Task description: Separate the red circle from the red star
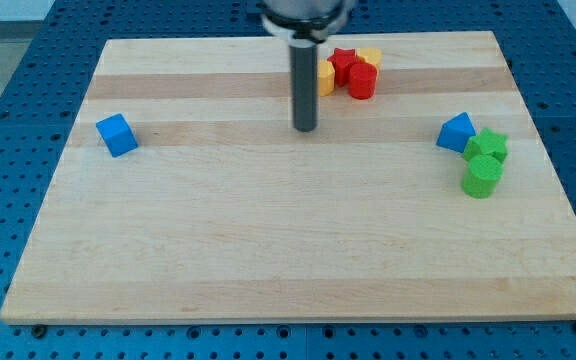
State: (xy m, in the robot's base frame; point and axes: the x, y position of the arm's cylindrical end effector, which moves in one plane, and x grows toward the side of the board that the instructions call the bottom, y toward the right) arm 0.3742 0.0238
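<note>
Edges: the red cylinder (361, 82) and red star (344, 63) touch, close to the board's (268, 250) top edge; open wood lies below them.
Surface: pale wooden board on a blue pegboard table (8, 100).
Neighbours: yellow blocks (325, 76) touch the red pair.
Tip: my tip (305, 129), a bare rod holding nothing, rests left of and below the red cylinder, apart.

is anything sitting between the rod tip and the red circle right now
Partly. My tip sits toward the view's left and bottom of the red circle. A yellow block lies at the cluster's left edge, roughly between them. The red star touches the circle on its upper left.
</note>
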